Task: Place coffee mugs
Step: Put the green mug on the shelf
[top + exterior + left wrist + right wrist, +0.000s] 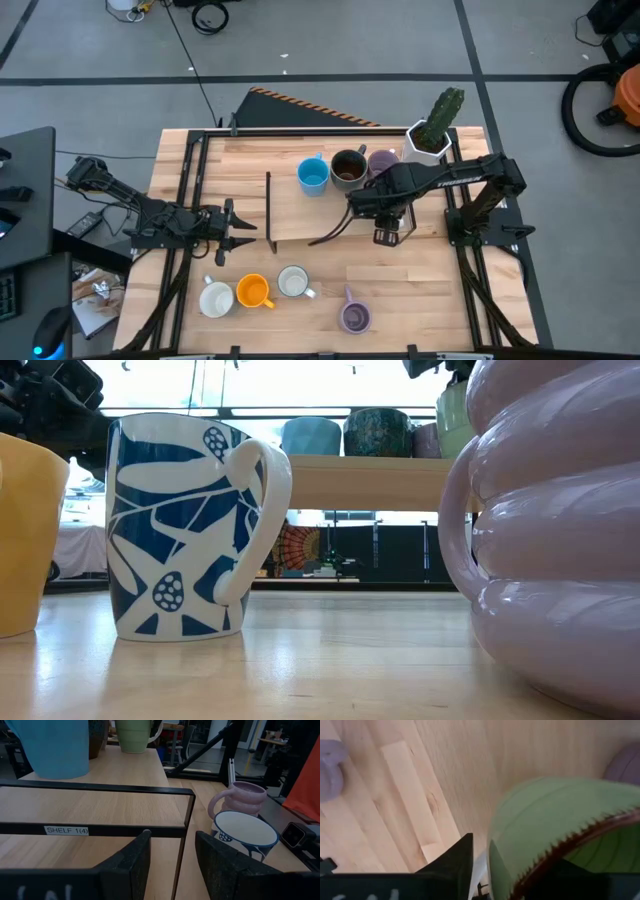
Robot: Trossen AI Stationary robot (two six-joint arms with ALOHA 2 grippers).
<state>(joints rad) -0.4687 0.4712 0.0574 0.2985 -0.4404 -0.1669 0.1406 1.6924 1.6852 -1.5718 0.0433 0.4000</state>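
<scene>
Coffee mugs, from overhead first: a blue one, a dark brown one and a purple one sit in a row at the back of the raised shelf. They're just beside the white cactus pot. Down on the worktop at the front there's a white mug, an orange mug, a blue-and-white patterned mug and a ribbed purple mug. The right claw hangs over the shelf in front of the back row. The left claw waits at the shelf's left edge.

From worktop level, the patterned mug stands upright between the orange one and the ribbed purple one. The back row shows up on the shelf behind, with a green mug in front of its right end.

The left wrist camera shows that claw open with nothing in it, facing the shelf frame.

The right wrist camera has the green mug's rim right at the claw. Honestly can't tell if it's clamped on it or let go.
</scene>
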